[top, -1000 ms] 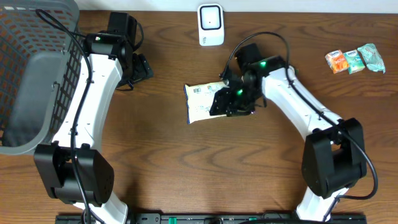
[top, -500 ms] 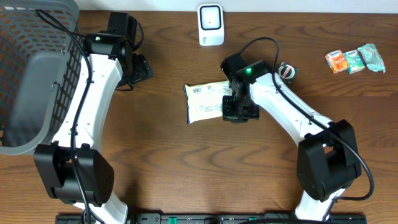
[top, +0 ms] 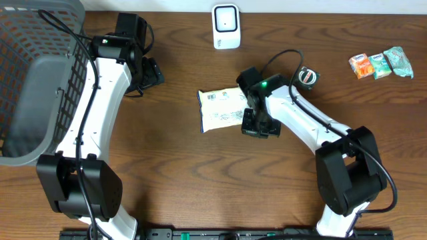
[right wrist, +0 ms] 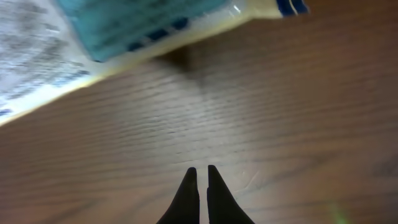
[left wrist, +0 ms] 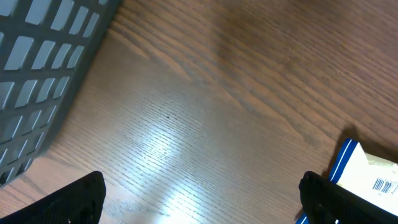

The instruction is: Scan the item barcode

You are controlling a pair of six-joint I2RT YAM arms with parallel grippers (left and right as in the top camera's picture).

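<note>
Overhead: white packet (top: 220, 110) lies flat mid-way across the wooden table (top: 200, 180), with the white barcode scanner (top: 226, 27) well apart beyond it; the right gripper (top: 257, 128) is just beside the packet's right edge, the left gripper (top: 152, 72) is well apart from it near the gray basket (top: 30, 87), and three small snack packs (top: 381, 65) and a small round roll (top: 307, 77) sit at the right. Left wrist: fingers (left wrist: 71, 199) spread wide over bare wood, basket wall upper left, packet corner with a barcode lower right. Right wrist: fingers (right wrist: 188, 193) pressed together on nothing, with the packet's blue-printed edge just ahead of the tips and a gap of wood between.
</note>
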